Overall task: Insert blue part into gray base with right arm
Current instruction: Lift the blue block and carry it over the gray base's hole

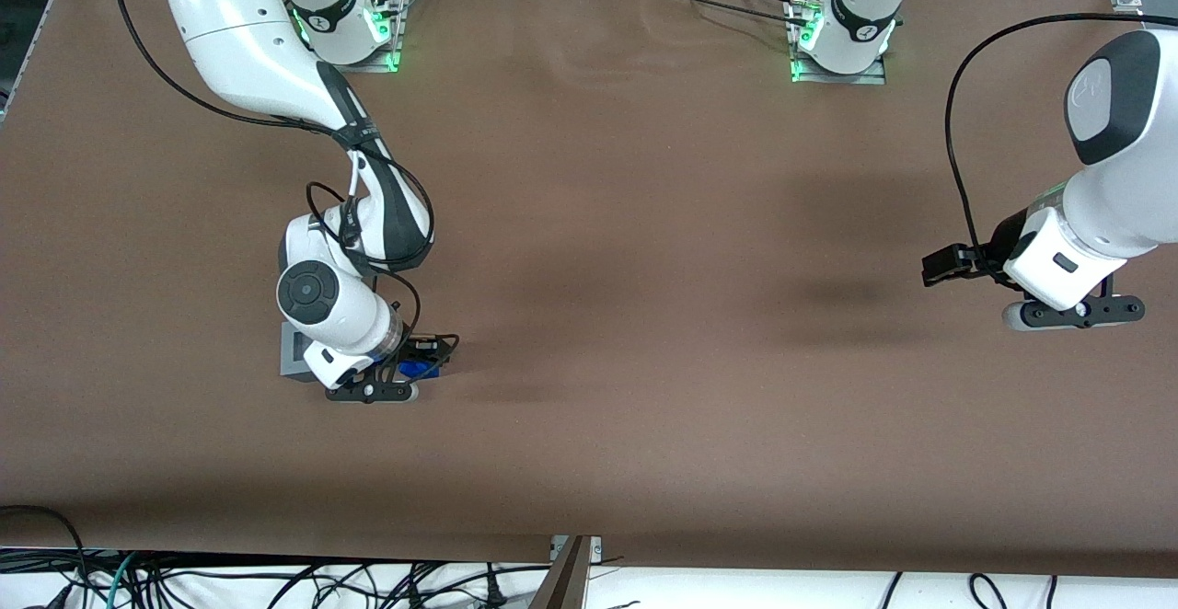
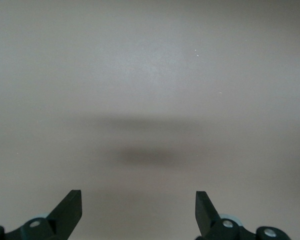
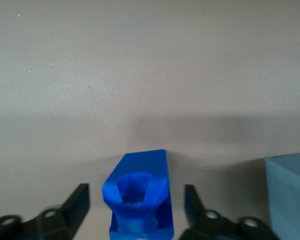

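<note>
Right arm's pincer is a little above the surface, toward the working arm's end, its fingers spread with the blue part sitting between them. In the right wrist view the pincer straddles the blue part; both black fingertips stand clear of the part's sides, a sliver of brown showing on each side, so nothing is pinched. Blue part rests on the surface, angular body with a flared, cup-like knob on the end facing the camera. Gray base is just beside the pincer, apart from the blue part, also on the surface; only one corner and side show there. From the front, the gray base peeks out under the white wrist of the right arm, mostly covered by it, so its top recess can't be seen. Blue part lies outside the base, near it but not touching. Farther from the front camera, the arm rises up to its mount with green lights at the table edge.
</note>
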Controlling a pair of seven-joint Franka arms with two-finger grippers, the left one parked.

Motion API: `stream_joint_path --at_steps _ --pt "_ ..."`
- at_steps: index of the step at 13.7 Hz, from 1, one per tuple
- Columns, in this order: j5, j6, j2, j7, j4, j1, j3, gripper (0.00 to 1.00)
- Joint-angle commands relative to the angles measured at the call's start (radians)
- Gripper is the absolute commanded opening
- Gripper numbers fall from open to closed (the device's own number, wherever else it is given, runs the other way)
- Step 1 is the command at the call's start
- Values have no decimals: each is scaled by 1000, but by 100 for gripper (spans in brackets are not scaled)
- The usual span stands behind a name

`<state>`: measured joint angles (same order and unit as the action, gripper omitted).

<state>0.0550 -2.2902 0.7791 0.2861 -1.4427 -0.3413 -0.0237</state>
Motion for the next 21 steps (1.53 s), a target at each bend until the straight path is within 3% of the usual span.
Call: stream_joint_path --at_steps 1,3,4,8,12,14,21 --pt "14 -6 -3 -7 -2 4 4 48" --pt "12 6 -9 -16 7 10 4 26" --pt "12 30 -20 -18 10 10 4 24" --pt "12 298 -92 -67 93 25 2 24" --pt "14 451 -170 -339 94 141 1 24" --pt "12 465 -185 -436 90 175 -7 24" --pt "6 429 -152 -446 84 223 -16 24"
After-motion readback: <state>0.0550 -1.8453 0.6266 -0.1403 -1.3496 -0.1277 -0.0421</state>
